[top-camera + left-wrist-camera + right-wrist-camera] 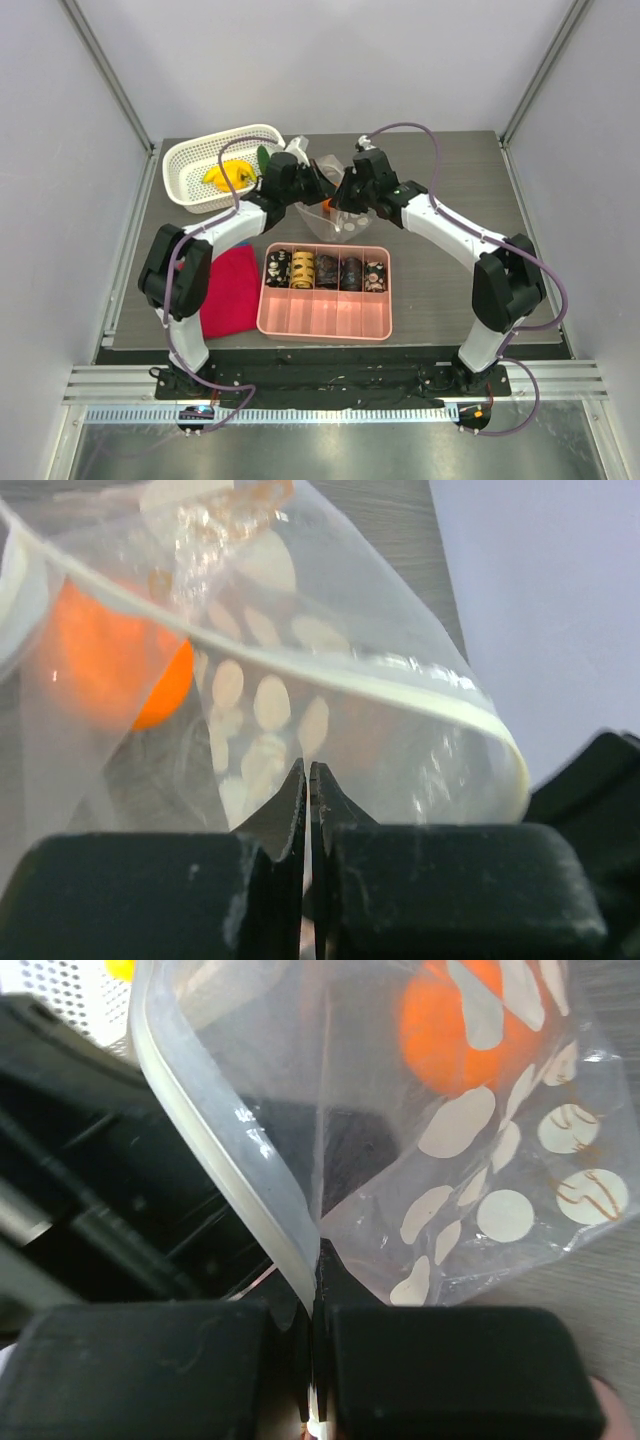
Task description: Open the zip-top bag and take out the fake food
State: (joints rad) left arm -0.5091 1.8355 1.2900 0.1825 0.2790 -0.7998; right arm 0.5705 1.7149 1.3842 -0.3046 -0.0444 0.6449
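Only the right gripper is on the zip-top bag point(338, 222), which sits between the two wrists over the middle of the tabletop, toward the far edge.

On the left gripper point(308, 780) the jaws are fully together. Thin spotted bag film lies behind them, and the cream zip strip arcs across just past the fingertips.

The right gripper point(314, 1275) is also closed tight, pinching the bag right where the zip strip dips into the gap.

One orange fake food piece point(110, 665) is inside the bag, against its wall. Can't tell from the wrist views whether anything else is in there.

The white lattice basket point(190, 160) is at the far-left corner of the tabletop, with a yellow banana point(228, 176) inside and a green piece point(262, 158) at its right rim.

The pink tray point(325, 315) is at the middle of the near edge, with a row of dark patterned cylinders point(325, 270) along its far side. The red cloth point(232, 290) lies just left of the tray; touching or not, can't tell.
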